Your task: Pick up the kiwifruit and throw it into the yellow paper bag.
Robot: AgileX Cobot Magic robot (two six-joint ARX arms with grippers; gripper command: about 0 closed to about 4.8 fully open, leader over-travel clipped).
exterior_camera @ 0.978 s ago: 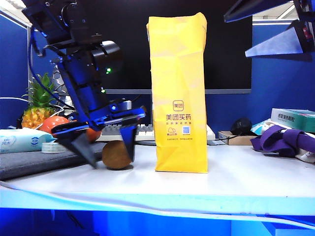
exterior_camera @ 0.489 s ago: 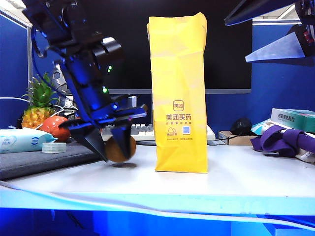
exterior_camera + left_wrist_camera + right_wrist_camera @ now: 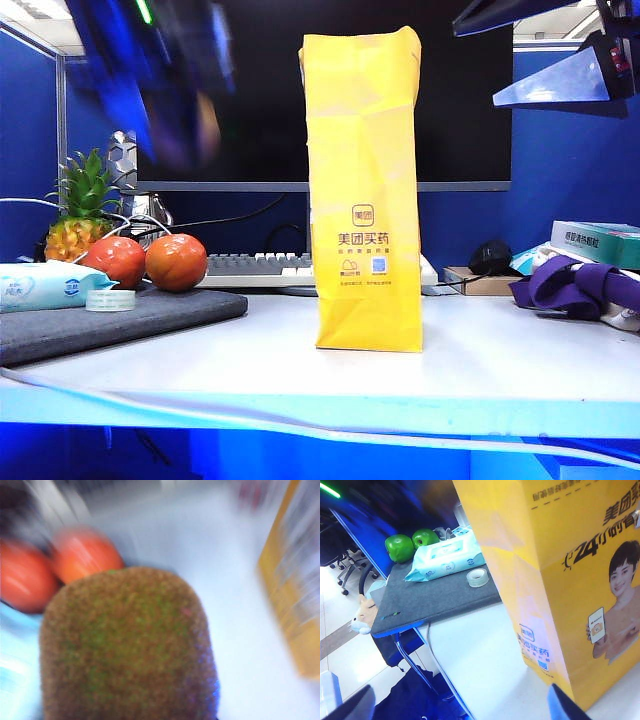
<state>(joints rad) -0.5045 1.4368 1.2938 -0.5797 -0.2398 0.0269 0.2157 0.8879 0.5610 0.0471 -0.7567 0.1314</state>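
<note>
The kiwifruit [image 3: 127, 645], fuzzy brown-green, fills the left wrist view close to the camera and hides the fingers. In the exterior view my left gripper [image 3: 195, 125] is a blue blur high at the upper left, shut on the kiwifruit [image 3: 206, 122], well above the table and left of the bag's top. The yellow paper bag [image 3: 365, 190] stands upright mid-table, its mouth open at the top. My right gripper [image 3: 545, 50] hangs open at the upper right, empty, and looks down on the bag's side [image 3: 570, 580].
Two red-orange tomatoes [image 3: 176, 262] and a pineapple [image 3: 78, 215] sit at the back left. A wipes pack [image 3: 45, 285] and a tape roll [image 3: 110, 300] lie on a grey mat [image 3: 120, 320]. A keyboard [image 3: 255, 268] lies behind the bag, and purple cloth [image 3: 575, 285] at the right.
My left gripper closed on the kiwifruit on the table and has swung it fast up to the upper left. The right arm has stayed still.
</note>
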